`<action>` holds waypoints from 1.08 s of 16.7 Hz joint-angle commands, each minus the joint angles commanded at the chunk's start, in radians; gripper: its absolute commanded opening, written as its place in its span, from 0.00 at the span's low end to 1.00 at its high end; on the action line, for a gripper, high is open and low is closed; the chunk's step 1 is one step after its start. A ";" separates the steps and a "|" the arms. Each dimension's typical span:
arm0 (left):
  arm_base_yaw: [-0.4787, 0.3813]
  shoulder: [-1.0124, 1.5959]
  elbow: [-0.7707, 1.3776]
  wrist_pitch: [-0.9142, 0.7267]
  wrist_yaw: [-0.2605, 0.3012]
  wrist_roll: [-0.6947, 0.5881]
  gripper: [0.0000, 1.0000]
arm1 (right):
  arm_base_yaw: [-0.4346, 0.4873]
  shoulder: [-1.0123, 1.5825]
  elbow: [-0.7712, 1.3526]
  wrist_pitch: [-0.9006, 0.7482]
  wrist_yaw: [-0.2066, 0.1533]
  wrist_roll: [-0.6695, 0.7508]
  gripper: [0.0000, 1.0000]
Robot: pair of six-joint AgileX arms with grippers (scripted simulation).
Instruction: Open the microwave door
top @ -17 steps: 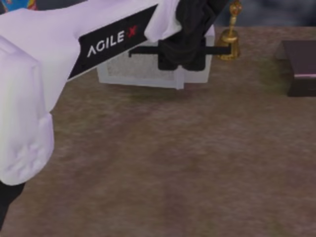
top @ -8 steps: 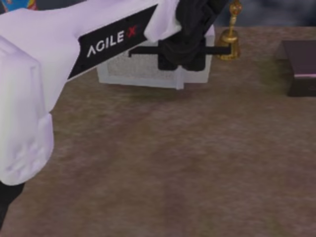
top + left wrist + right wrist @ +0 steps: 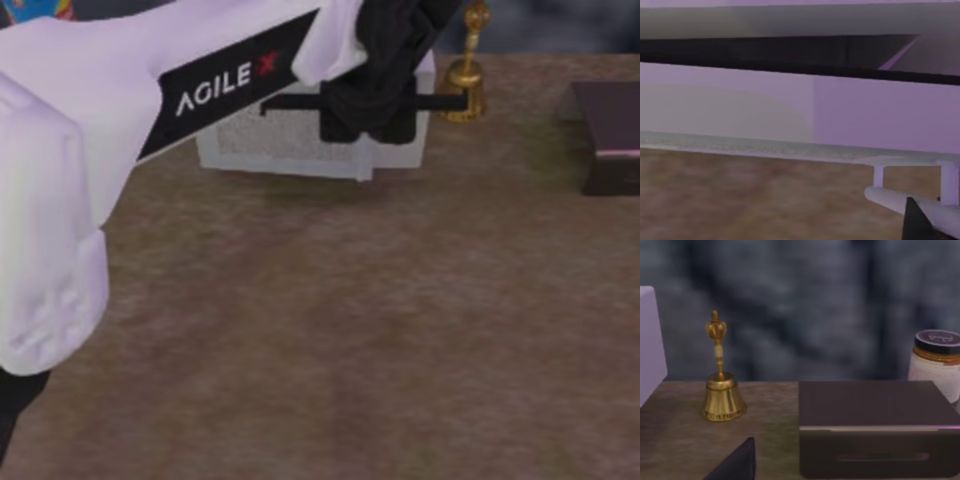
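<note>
The off-white microwave stands at the back middle of the table. Its door, with a speckled mesh window, faces the front, and the thin handle is at the door's right edge. My left arm reaches across from the top left, and its black gripper hangs right over the handle. In the left wrist view the door shows as a thin speckled strip. The pale handle bar stands off it on two posts, and a dark tip of that gripper overlaps the bar. My right gripper is parked out of the top view.
A gold bell stands just right of the microwave. A dark brown box lies at the back right, with a dark-lidded jar beyond it. Brown tabletop stretches in front.
</note>
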 joint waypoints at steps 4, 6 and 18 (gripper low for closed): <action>-0.008 -0.001 0.001 0.004 0.007 -0.003 0.00 | 0.000 0.000 0.000 0.000 0.000 0.000 1.00; -0.004 -0.017 -0.028 0.017 0.010 0.013 0.00 | 0.000 0.000 0.000 0.000 0.000 0.000 1.00; 0.001 -0.039 -0.066 0.037 0.015 0.035 0.00 | 0.000 0.000 0.000 0.000 0.000 0.000 1.00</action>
